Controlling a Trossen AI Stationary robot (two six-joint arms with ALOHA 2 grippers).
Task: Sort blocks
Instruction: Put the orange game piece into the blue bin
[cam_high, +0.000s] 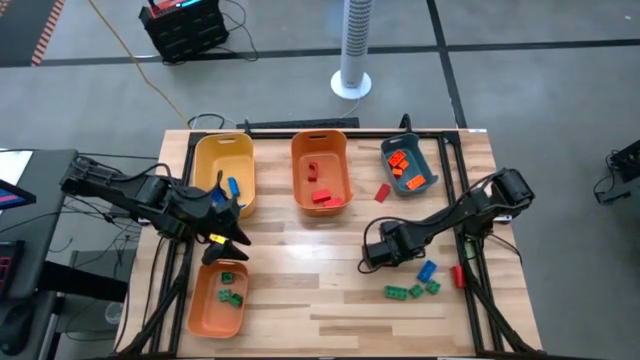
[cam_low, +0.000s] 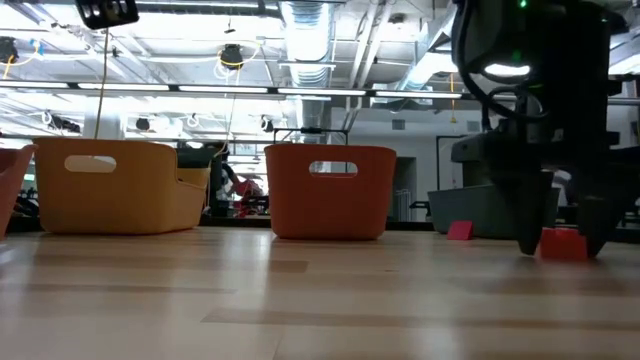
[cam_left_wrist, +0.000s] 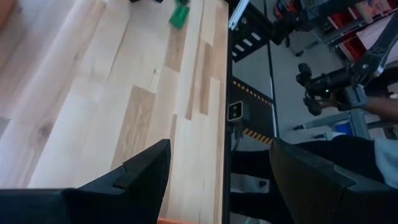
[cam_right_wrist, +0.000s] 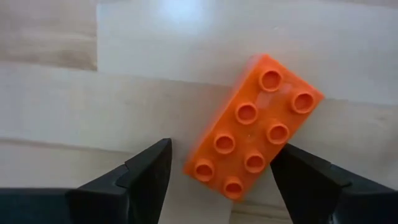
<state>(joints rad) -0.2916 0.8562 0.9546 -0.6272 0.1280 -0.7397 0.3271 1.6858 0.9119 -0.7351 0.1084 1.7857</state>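
Observation:
An orange eight-stud block (cam_right_wrist: 252, 127) lies flat on the table, studs up, askew between the open fingers of my right gripper (cam_right_wrist: 221, 146). In the low view the same block (cam_low: 563, 243) sits between the lowered fingers of that gripper (cam_low: 560, 250). From above, my right gripper (cam_high: 372, 255) hides it. Right of that gripper, loose on the wood, lie a blue block (cam_high: 427, 270), green blocks (cam_high: 398, 292) and a red block (cam_high: 457, 275). Another red block (cam_high: 382, 192) lies near the teal bin. My left gripper (cam_high: 228, 243), open (cam_left_wrist: 221, 146), hovers by the near orange bin (cam_high: 200, 322). My right gripper comes from above, pointing down, with one finger on each side of the orange block, which rests on the table. One fingertip (cam_right_wrist: 292, 168) stands right at the block's long side (cam_right_wrist: 273, 155); whether it touches, I cannot tell.
Along the far edge stand a yellow bin (cam_high: 212, 165) with a blue block, an orange bin (cam_high: 300, 165) with red blocks and a teal bin (cam_high: 415, 150) with orange blocks. The near orange bin holds green blocks (cam_high: 230, 296). Bare wood lies in the table's middle and near side.

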